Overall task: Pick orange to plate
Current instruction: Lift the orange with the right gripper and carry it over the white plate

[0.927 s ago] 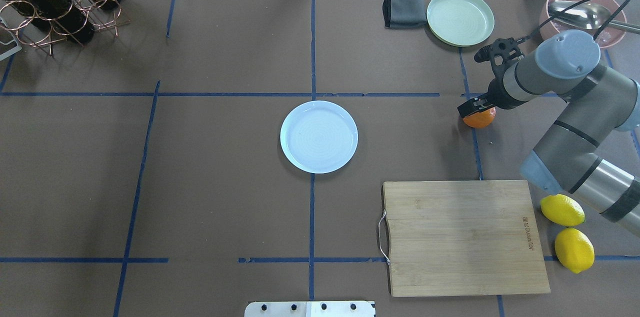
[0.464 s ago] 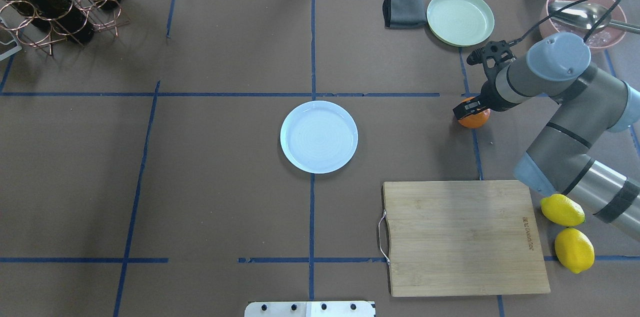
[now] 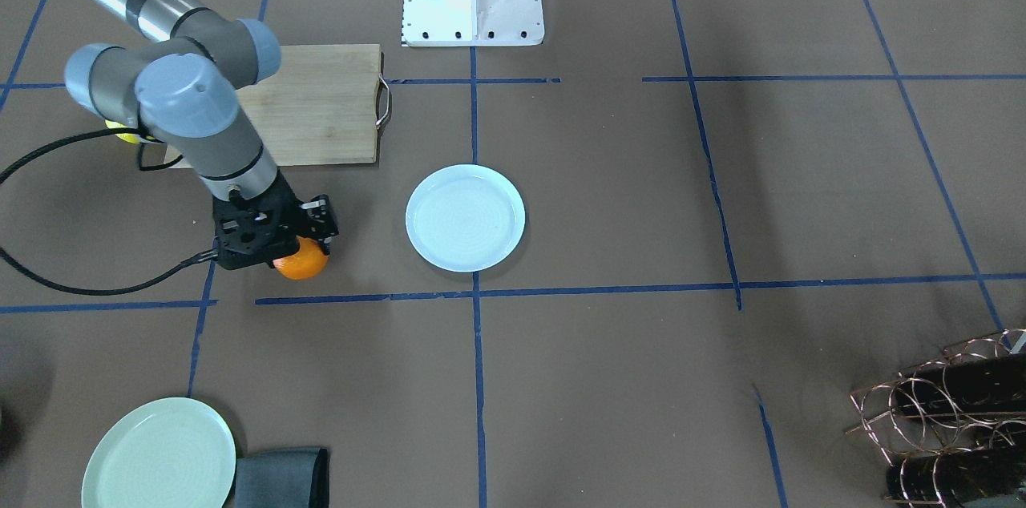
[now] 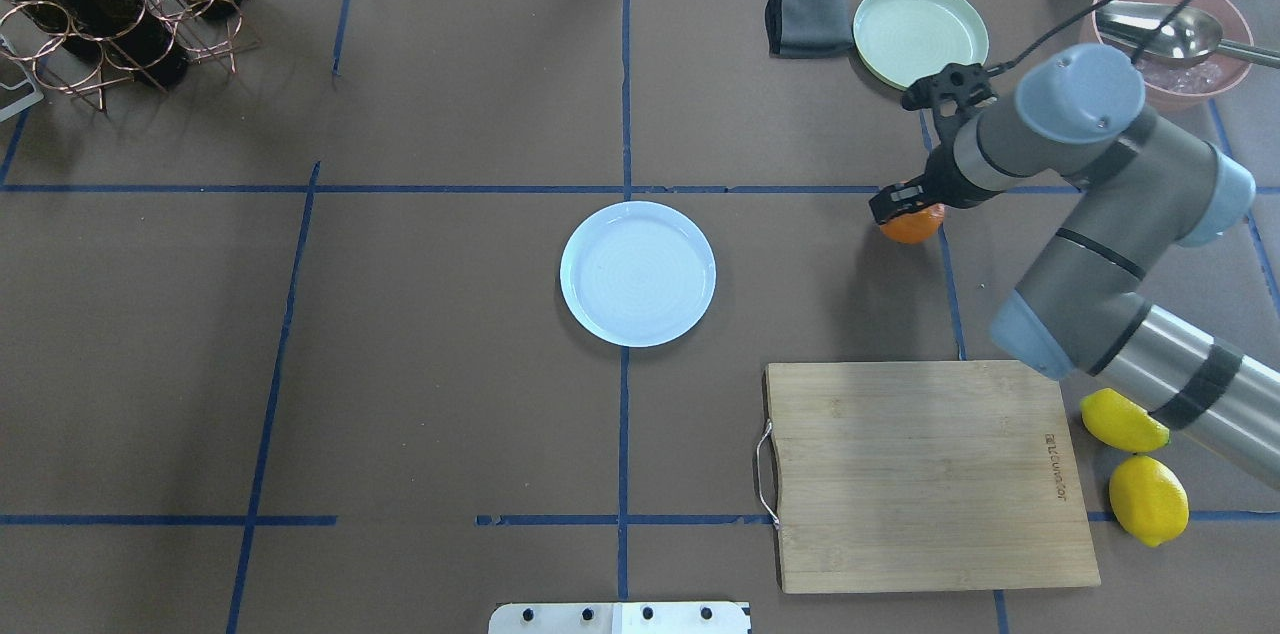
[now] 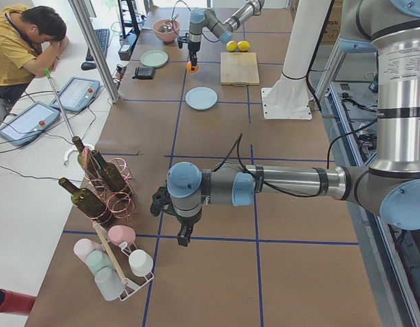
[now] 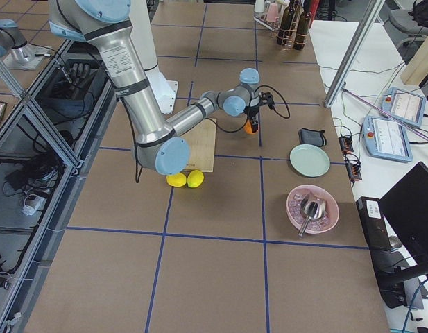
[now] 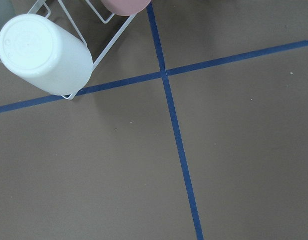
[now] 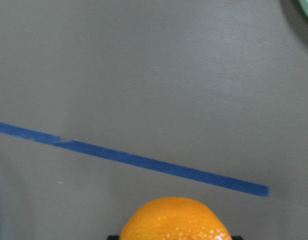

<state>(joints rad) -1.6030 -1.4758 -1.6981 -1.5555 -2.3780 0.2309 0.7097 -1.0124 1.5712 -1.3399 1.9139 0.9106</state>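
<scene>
While the right arm (image 4: 1080,154) stretches across the brown-papered table (image 4: 450,394), the right jaws grip the orange (image 4: 912,226) from above, black fingers (image 3: 324,229) closed around the fruit. The orange sits low beside a blue tape line, well apart from the pale blue-white plate (image 4: 638,274), which lies at the table's centre. Whether the fruit touches the paper cannot be told. From the right wrist camera, the orange (image 8: 176,220) fills the bottom edge of the view, with tape and brown paper beyond.

A pale green plate (image 4: 920,36) and a folded grey cloth (image 4: 805,17) lie on the far side of the orange. A pink bowl (image 4: 1205,92) holding a metal spoon (image 4: 1160,24) stands further right. Nearer the robot, a wooden cutting board (image 4: 925,474) lies flat with two lemons (image 4: 1148,500) just beside it.

At the other end of the table, the left arm (image 5: 284,182) hangs over the paper near a cup rack (image 5: 118,262). Whether the left jaws are open or closed cannot be told.
</scene>
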